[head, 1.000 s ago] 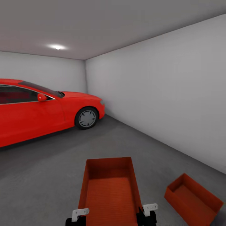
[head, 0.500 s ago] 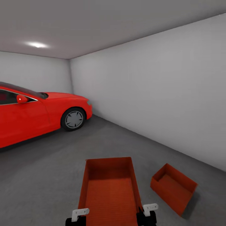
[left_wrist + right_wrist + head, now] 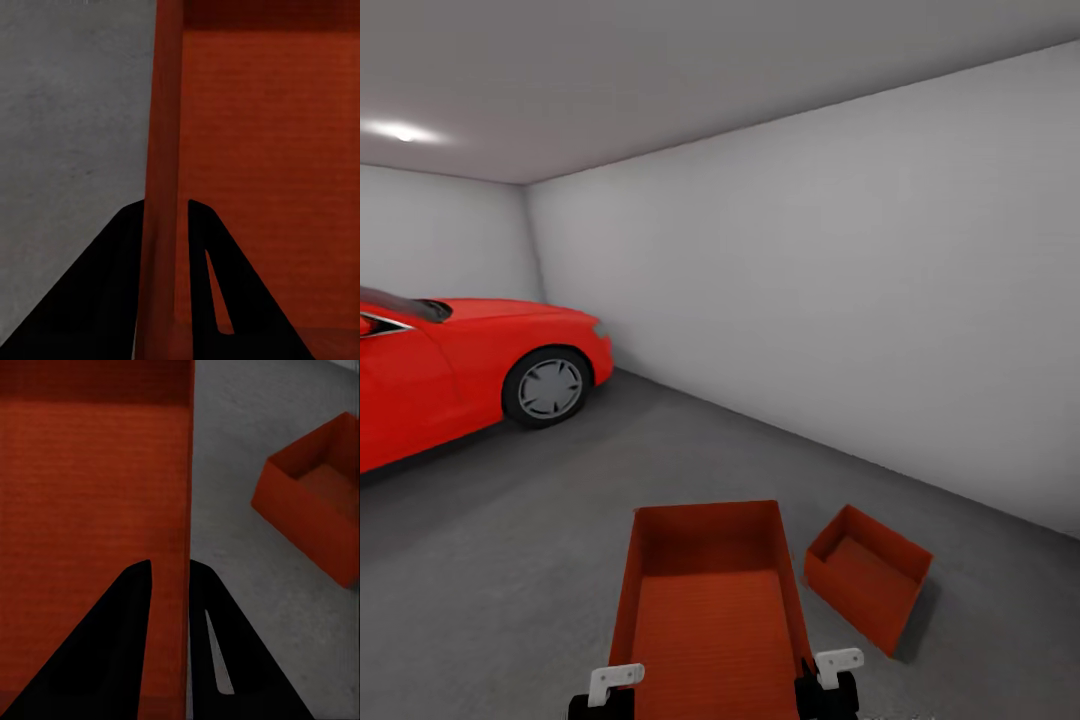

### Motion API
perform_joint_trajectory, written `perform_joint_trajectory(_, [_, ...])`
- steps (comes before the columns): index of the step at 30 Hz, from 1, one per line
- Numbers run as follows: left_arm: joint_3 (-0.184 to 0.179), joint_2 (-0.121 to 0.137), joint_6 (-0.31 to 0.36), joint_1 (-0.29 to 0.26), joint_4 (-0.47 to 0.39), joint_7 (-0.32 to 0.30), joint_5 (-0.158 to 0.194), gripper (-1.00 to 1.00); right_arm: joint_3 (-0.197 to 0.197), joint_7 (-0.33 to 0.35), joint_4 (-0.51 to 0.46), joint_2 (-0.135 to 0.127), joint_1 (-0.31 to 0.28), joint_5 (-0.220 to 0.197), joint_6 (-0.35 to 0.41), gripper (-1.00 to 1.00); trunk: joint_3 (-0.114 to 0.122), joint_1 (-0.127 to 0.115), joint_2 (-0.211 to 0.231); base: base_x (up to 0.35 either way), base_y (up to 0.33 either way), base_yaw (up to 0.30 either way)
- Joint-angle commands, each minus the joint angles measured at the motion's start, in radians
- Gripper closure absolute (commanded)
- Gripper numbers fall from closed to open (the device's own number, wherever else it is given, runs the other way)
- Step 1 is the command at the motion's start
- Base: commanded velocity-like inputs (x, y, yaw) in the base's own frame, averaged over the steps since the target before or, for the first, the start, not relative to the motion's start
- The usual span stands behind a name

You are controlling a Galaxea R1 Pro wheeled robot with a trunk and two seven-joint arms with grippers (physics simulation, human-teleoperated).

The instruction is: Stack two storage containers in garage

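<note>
The robot stands in the garage, on the dark grey concrete floor [image 3: 540,560].

**Carried storage container.** One orange-red open-top storage container [image 3: 708,610] is held level in front of the trunk, its long axis pointing away from the robot.
- The left end effector [image 3: 166,225] is clamped on the container's left side wall: one finger lies outside the wall, the other inside.
- The right end effector [image 3: 171,585] is clamped on the right side wall in the same manner, one finger on each face.
- In the head view, the white brackets of both wrists appear at the container's near corners.

**Second storage container.** The other container [image 3: 868,575] rests on the floor, just to the right of the carried one and turned at an angle to it. The two do not touch.

**Surroundings.** A plain grey-white wall [image 3: 840,300] runs along the right. A red car [image 3: 470,370] is parked well apart to the left.
</note>
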Motion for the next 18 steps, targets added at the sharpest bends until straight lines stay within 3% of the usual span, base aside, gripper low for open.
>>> perform_joint_trajectory(1, [-0.015,0.010,-0.007,0.000,0.001,0.014,0.019,1.00,0.004,-0.012,0.001,0.000,-0.002,0.008,-0.001,1.00,-0.001,0.000,-0.001,0.141,0.000,-0.275])
perform_joint_trajectory(18, [-0.016,0.009,-0.007,0.000,0.002,0.014,0.017,1.00,0.004,-0.012,0.001,0.000,-0.002,0.008,-0.001,1.00,-0.001,0.000,-0.001,0.316,0.006,-0.275])
